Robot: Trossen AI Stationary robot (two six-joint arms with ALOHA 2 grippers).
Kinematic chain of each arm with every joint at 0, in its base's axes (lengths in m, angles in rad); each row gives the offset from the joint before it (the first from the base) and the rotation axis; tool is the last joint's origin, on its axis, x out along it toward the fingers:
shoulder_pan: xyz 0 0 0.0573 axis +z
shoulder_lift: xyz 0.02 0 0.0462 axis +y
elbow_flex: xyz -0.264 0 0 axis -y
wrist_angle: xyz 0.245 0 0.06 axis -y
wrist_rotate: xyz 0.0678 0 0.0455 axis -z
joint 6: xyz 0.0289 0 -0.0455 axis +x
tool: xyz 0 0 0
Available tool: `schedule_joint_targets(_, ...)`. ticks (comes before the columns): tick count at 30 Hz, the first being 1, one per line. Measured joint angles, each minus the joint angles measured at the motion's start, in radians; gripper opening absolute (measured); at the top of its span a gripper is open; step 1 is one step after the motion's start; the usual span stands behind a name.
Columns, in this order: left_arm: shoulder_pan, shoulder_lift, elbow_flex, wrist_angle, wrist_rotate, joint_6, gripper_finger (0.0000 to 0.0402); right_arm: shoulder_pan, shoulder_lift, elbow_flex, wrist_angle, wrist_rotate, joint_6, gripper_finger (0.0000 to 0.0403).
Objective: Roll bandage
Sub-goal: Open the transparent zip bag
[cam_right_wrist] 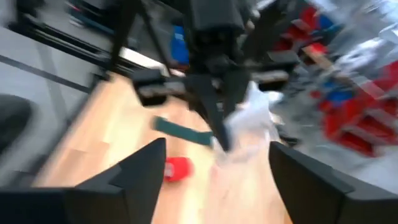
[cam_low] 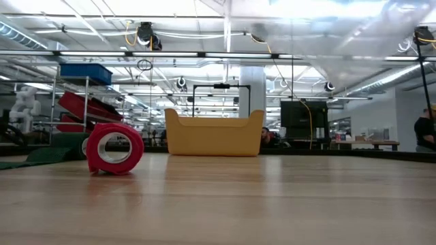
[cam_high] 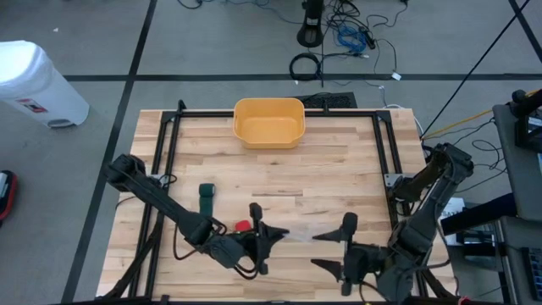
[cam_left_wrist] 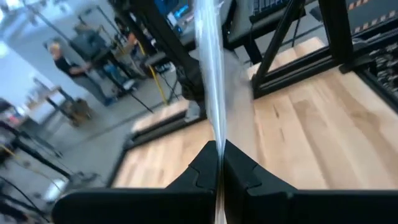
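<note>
We see the thin translucent plastic sheet point(cam_left_wrist: 211, 74) only faintly in the high view, near the table's near edge. One red roll point(cam_low: 114, 148), one green strip point(cam_high: 207, 196), one yellow plastic bin point(cam_high: 268, 121). Left gripper point(cam_left_wrist: 219, 163) is clamped on the sheet; right gripper point(cam_right_wrist: 211, 158) stands wide apart, holding nothing.

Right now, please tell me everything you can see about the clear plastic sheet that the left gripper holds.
The clear plastic sheet looks like thin, see-through film with a faint white sheen. The left gripper is shut on one end, so from its wrist the film shows edge-on as a narrow bright strip. From above it stretches pale and hazy over the wooden table toward the right gripper, whose fingers stand open, not gripping it. In the low view it spreads across the upper right. Its far edge is unclear.
</note>
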Motion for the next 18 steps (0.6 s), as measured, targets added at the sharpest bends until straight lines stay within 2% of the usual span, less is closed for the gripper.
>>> schedule_joint_targets(3,-0.015,-0.01,0.0,0.002,-0.01,0.086,0.0008,-0.015,0.016,-0.001,0.036,0.09,-0.087,0.0293)
schedule_joint_targets(7,-0.025,-0.01,0.0,-0.011,-0.041,0.157,0.0008,-0.044,0.018,-0.001,0.107,0.08,-0.175,0.0305)
schedule_joint_targets(14,-0.028,-0.008,0.0,-0.063,-0.08,0.166,0.0008,-0.08,0.018,-0.001,0.144,-0.116,-0.25,0.03)
schedule_joint_targets(18,-0.031,-0.008,0.0,-0.081,-0.08,0.165,0.0008,-0.088,0.018,-0.001,0.142,-0.167,-0.295,0.0299)
